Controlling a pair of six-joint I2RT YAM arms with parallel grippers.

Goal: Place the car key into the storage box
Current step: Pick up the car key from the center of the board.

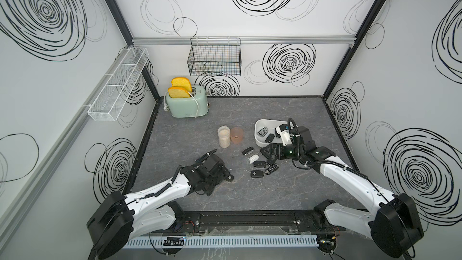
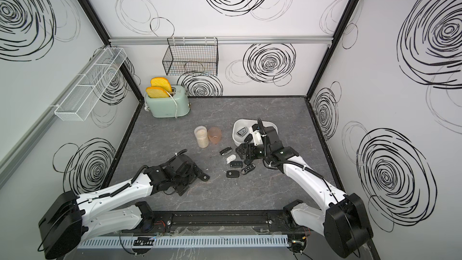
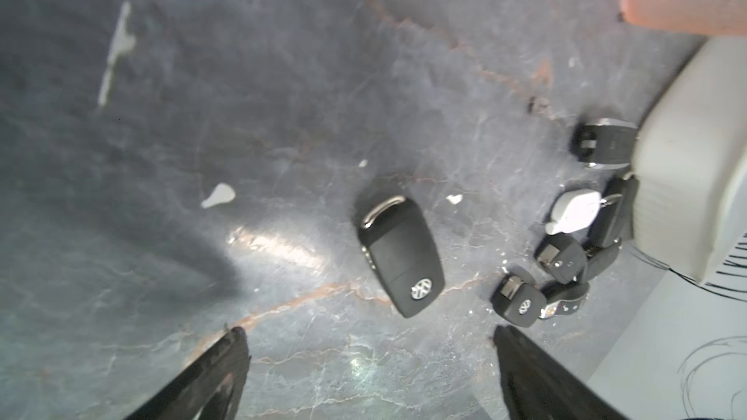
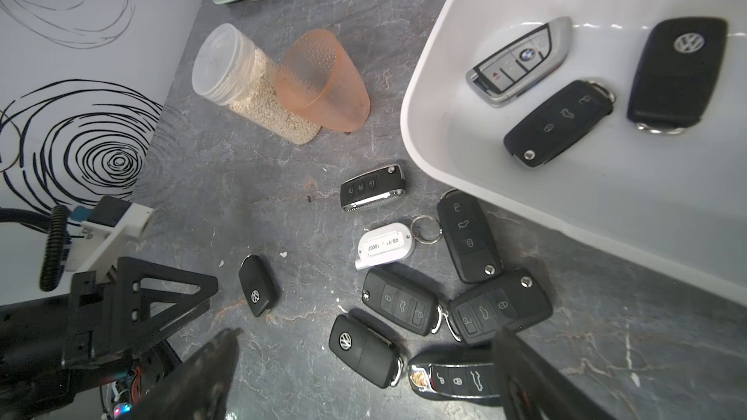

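Observation:
The white storage box (image 1: 260,123) (image 2: 237,125) (image 4: 440,135) stands right of centre and holds three car keys: a silver one (image 4: 519,60) and two black ones (image 4: 560,125) (image 4: 679,74). Several more black keys and a white tag (image 4: 384,245) lie on the table just in front of it. My right gripper (image 1: 270,155) (image 4: 364,337) hovers open above this cluster, over a black key (image 4: 364,351). My left gripper (image 1: 220,164) (image 3: 370,335) is open and empty. A single black key (image 3: 400,248) (image 1: 229,177) lies just beyond its fingertips.
A jar of grains (image 1: 223,136) and an orange cup (image 1: 237,135) stand left of the box. A green toaster (image 1: 186,103) with bread is at the back left. A black wire basket (image 1: 215,57) and a white mesh rack (image 1: 117,86) hang on the walls.

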